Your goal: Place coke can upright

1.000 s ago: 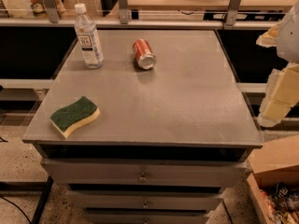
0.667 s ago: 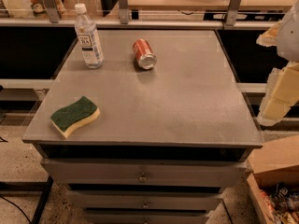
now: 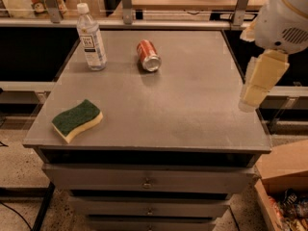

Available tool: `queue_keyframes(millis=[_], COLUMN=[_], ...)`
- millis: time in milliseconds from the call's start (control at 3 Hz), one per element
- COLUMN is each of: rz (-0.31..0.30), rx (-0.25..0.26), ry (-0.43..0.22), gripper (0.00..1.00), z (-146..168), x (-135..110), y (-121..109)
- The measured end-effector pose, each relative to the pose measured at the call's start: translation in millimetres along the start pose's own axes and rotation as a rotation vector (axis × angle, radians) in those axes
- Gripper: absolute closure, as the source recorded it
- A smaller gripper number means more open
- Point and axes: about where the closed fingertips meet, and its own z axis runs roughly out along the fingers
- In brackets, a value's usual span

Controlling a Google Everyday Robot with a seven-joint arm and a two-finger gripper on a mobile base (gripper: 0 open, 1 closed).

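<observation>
The coke can (image 3: pixel 148 55), red with silver ends, lies on its side at the back middle of the grey table top (image 3: pixel 183 105), its silver end facing the front right. My gripper (image 3: pixel 253 88), cream-coloured, hangs from the white arm (image 3: pixel 284 18) over the table's right edge, well to the right of the can and in front of it, holding nothing that I can see.
A clear water bottle with a white cap (image 3: pixel 91 37) stands upright at the back left, left of the can. A green and yellow sponge (image 3: pixel 77 120) lies at the front left. A cardboard box (image 3: pixel 284 170) sits on the floor at the lower right. Drawers are below the table top.
The arm and gripper have moved left, now reaching over the table's right edge. The can, bottle and sponge have not moved.
</observation>
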Motion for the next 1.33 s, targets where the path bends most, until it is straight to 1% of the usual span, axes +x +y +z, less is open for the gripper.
queue_keyframes(millis=[333,667,1000,1333], rz=[-0.021,-0.005,0.072,0.211], rx=[-0.031,-0.073,-0.082,-0.02], ry=[-0.029,-0.05,-0.061,-0.056], gripper=[0.0,0.0,0.0,0.0], z=[26,58,85,98], x=[-44,-83,-114,-136], y=[-35,-70,-99,-118])
